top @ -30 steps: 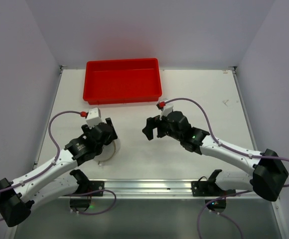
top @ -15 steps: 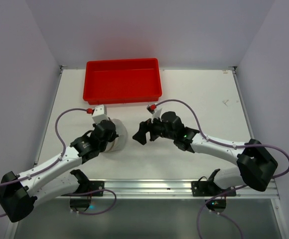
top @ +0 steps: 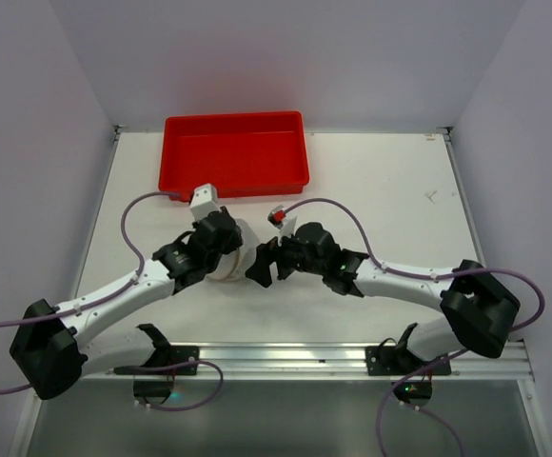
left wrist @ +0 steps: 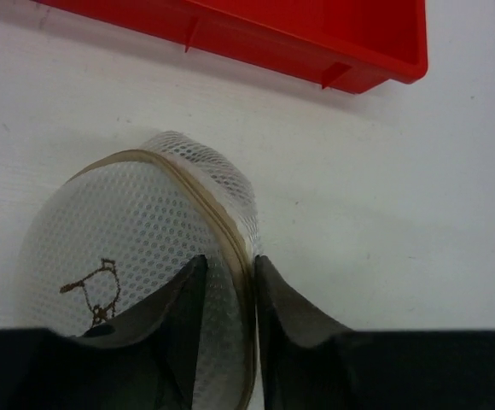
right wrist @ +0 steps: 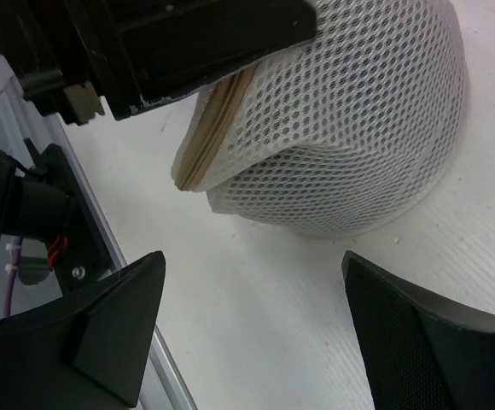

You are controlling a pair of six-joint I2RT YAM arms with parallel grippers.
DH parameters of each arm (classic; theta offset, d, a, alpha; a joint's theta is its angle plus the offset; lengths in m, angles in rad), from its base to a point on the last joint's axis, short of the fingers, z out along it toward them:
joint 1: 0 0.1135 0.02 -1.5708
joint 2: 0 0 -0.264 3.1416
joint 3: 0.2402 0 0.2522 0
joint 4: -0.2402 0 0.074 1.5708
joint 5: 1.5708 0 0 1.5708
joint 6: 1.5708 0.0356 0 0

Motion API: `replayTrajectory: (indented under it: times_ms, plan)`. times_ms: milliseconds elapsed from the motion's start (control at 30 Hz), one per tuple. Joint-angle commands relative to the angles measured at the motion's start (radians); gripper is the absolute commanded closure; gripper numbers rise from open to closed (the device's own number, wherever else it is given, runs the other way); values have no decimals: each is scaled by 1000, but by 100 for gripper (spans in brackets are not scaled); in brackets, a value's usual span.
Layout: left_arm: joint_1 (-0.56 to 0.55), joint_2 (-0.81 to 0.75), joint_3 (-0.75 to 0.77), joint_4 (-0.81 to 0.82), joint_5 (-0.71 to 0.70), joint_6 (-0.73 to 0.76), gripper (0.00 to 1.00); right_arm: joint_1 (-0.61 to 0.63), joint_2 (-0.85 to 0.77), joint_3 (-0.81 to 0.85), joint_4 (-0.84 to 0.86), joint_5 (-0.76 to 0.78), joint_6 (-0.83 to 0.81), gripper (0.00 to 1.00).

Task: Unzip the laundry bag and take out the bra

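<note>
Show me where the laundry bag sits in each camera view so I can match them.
Top external: laundry bag left of centre, between the two grippers.
Left wrist: lower left, its tan rim pinched by the left gripper.
Right wrist: upper right, above the open right gripper.
Shared landmark: the left gripper clamped on the bag's rim shows in all three views.

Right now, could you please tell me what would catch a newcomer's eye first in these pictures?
The red tray at the far end stands out. Nearer, the left gripper pinches the white mesh laundry bag by its rim, while the right gripper hangs open beside it.
</note>
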Motion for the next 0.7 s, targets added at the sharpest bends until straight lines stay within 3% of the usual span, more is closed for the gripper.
replayTrajectory:
  times_ms: [0,33,133,233,367,567,667]
  plan:
    - [3,2,82,98,38,0,63,40,31,50,-9,125,-1,15]
    - [3,3,94,92,46,13,37,46,37,55,-28,188,15,16]
    - [3,2,168,-12,15,30,12,52,49,52,-25,235,44,17]
    - [9,-38,197,-46,-7,88,5,69,41,64,-19,311,82,18]
    - [46,-127,165,-75,-23,145,5,81,57,133,-118,418,107,19]
    - [228,-246,4,-40,124,174,6,87,86,139,-66,362,75,24]
    - [252,-283,-35,-43,128,189,8,107,75,145,-66,354,82,23]
